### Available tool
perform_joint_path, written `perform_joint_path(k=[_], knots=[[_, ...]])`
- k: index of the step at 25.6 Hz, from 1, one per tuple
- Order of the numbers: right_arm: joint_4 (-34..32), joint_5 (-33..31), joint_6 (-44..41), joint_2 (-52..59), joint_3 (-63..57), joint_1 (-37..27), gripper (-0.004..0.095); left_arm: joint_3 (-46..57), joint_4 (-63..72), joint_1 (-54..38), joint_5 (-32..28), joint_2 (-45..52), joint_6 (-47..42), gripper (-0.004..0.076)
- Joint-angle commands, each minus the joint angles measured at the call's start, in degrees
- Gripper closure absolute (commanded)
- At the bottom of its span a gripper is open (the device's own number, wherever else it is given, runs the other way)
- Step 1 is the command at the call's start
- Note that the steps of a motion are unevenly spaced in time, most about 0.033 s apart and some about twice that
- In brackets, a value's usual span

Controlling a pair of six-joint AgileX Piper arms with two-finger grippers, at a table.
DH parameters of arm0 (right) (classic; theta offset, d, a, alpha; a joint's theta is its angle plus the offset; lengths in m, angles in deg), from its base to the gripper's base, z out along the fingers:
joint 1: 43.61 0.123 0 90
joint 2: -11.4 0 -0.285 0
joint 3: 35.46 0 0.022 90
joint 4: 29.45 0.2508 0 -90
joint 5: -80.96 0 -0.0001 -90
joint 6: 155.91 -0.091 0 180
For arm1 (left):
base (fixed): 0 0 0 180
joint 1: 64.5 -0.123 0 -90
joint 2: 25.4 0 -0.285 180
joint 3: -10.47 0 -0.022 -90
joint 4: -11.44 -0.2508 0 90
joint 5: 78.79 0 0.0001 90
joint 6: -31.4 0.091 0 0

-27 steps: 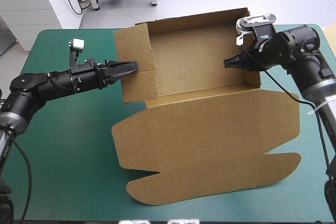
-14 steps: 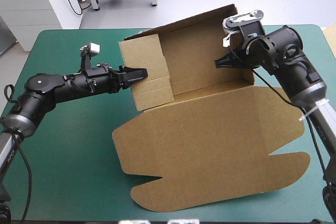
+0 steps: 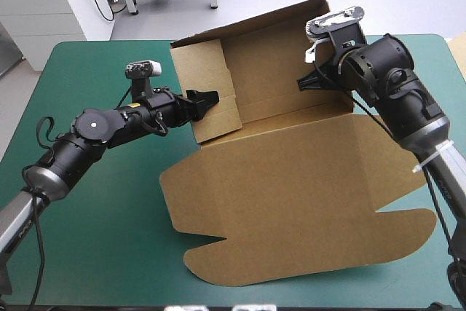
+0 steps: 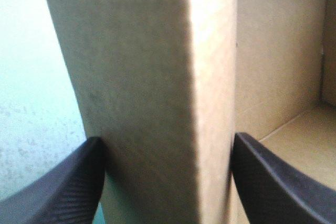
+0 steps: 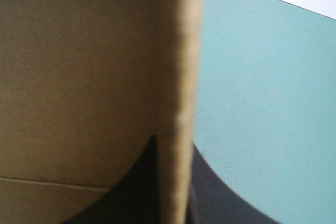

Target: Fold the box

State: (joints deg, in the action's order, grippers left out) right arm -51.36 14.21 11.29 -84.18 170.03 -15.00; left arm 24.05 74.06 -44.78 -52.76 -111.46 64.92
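Left hand [image 3: 210, 98], reaching in from the left of the overhead frame, had its black fingers spread apart on either side of the raised left wall of the brown box [image 3: 291, 194], close against the board on both faces. Right hand [image 3: 301, 81], in the upper right, was pinched nearly closed on the raised right wall, the board's edge sandwiched between its fingers. The box sat at the centre of the teal-green worktop [image 3: 102, 238]. Its tray, back and side walls standing, filled the upper middle and was turned askew. The wide lid panel with rounded flaps lay flat toward the lower right.
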Motion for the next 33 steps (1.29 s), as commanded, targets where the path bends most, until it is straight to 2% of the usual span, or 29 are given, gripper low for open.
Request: perform_joint_path(k=[1, 10, 12, 13, 16, 21, 22, 23, 26, 27, 28, 29, 31, 33], knots=[[-0.72, 3.79, -1.26, 2.65, 2.14, 2.49, 0.0921, -1.87, 2.95, 0.78, -4.38, 0.02, -1.22, 0.0258], [-2.37, 3.42, -2.82, 2.65, 2.14, 4.18, 0.0921, -1.87, 2.57, 0.78, -7.88, -2.50, -0.70, 0.0316], [-2.37, 3.02, -2.91, 2.65, 2.14, 4.18, 0.0922, -1.87, 2.42, 0.78, -7.55, -3.14, 0.10, 0.0403], [-2.37, 2.51, -2.91, 2.65, 2.14, 4.18, 0.0922, -1.87, 2.45, 0.78, -6.75, -3.55, 1.31, 0.0502], [-2.37, 2.12, -2.91, 2.65, 2.14, 4.18, 0.0922, -1.97, 2.59, 0.80, -5.98, -3.95, 2.21, 0.0728], [-3.16, 0.09, -4.64, 2.65, 2.14, 4.18, 0.0922, -6.62, -0.30, 0.80, -3.27, -4.08, 0.14, 0.0732], [-3.52, -0.91, -5.79, 2.52, 2.14, 4.18, 0.0924, -8.08, -3.20, 0.80, -2.50, -4.20, -2.84, 0.0732], [-3.77, -2.43, -6.69, 2.26, 2.14, 3.49, 0.0924, -11.44, -11.81, 0.91, -0.34, -4.60, -10.91, 0.0732], [-3.18, -3.51, -7.61, 1.34, 2.14, 0.76, 0.0924, -17.02, -26.01, 0.91, 6.23, -5.88, -22.16, 0.0732], [-0.61, -3.69, -6.42, 0.26, 2.03, -1.78, 0.0926, -20.86, -35.50, 0.91, 11.40, -7.14, -28.72, 0.0731], [1.46, -3.79, -4.84, -0.47, 2.03, -2.97, 0.0929, -22.33, -38.51, 0.91, 13.67, -7.99, -30.82, 0.0731], [7.85, -4.50, -1.49, -2.26, 2.03, -6.21, 0.0929, -25.68, -43.57, 0.91, 19.57, -9.96, -32.96, 0.0731], [15.81, -4.61, 1.25, -4.97, 2.03, -9.99, 0.0929, -29.16, -45.57, 0.91, 25.03, -12.74, -32.82, 0.0731], [19.34, -4.61, 3.27, -7.10, 2.03, -11.34, 0.0929, -30.08, -46.93, 0.91, 26.17, -14.86, -34.04, 0.0731]])
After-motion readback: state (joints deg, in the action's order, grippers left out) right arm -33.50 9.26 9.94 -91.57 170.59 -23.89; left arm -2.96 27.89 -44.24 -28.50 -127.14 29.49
